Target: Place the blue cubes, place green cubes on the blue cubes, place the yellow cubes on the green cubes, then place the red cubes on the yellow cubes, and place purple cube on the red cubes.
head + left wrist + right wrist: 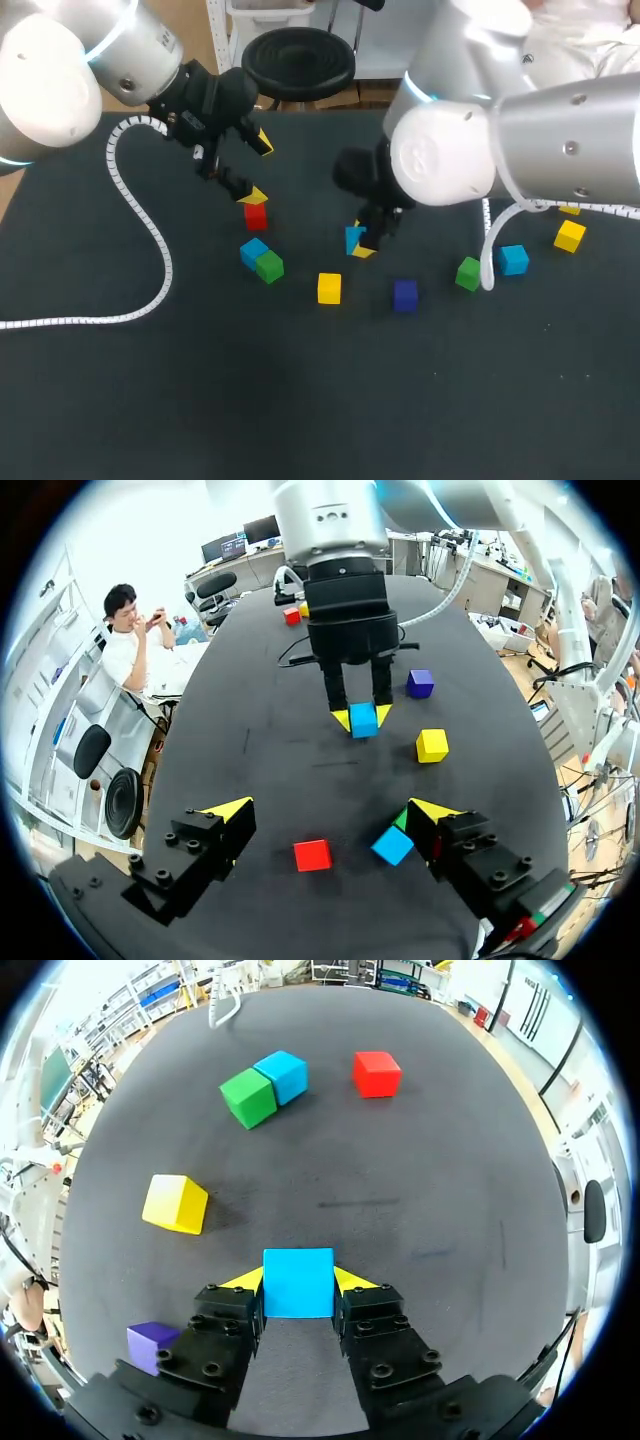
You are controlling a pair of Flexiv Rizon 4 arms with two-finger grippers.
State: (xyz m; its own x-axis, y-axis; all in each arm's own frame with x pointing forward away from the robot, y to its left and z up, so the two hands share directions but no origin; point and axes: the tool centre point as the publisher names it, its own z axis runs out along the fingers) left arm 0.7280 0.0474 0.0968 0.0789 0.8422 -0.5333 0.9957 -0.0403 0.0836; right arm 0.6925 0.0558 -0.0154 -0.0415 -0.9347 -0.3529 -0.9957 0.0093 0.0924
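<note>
Both fingers (233, 1310) of right gripper (298, 1278) tight on blue cube (298, 1285) (left gripper (330, 812) spread wide)

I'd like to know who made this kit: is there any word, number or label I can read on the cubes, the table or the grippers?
None. The blue cube held in the right gripper, the red cube and the black table carry no print that can be read.

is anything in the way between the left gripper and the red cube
Nothing visible does. The red cube lies on the table between the open fingers of the left gripper, with no other thing over it. A blue cube sits close to one finger, off to the side of the red cube, not touching it.
</note>
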